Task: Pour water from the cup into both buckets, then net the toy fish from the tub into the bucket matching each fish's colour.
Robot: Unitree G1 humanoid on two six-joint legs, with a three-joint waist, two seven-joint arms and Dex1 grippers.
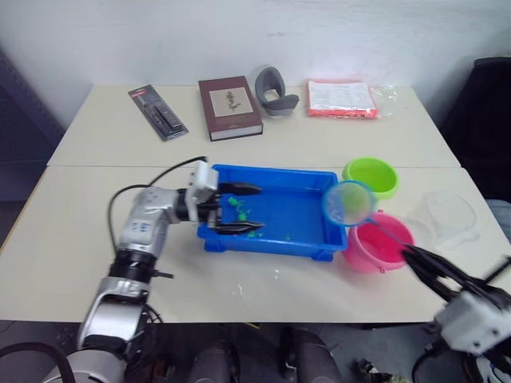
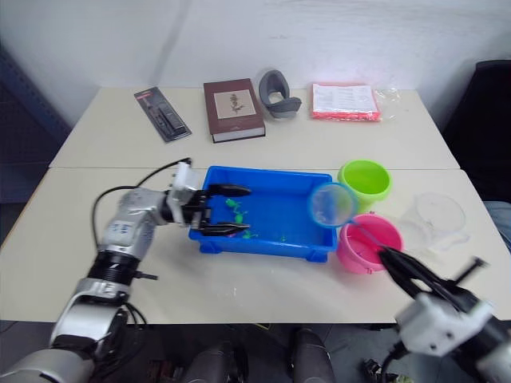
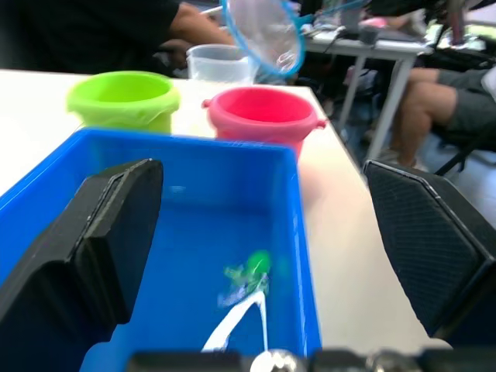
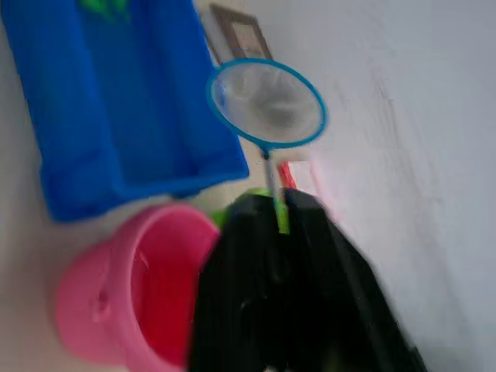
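The blue tub sits mid-table with small green toy fish near its left end; nothing lies between my left fingers. My left gripper is open over the tub's left end. The net hangs in the air over the tub's right end, above the pink bucket. My right gripper is shut on its thin handle, as the right wrist view shows around the stick. The lime green bucket stands behind the pink one. The clear cup stands upright to their right.
Along the far edge lie a black pack, a brown book, a grey curved holder and a red packet. Seated people show beyond the table's right side.
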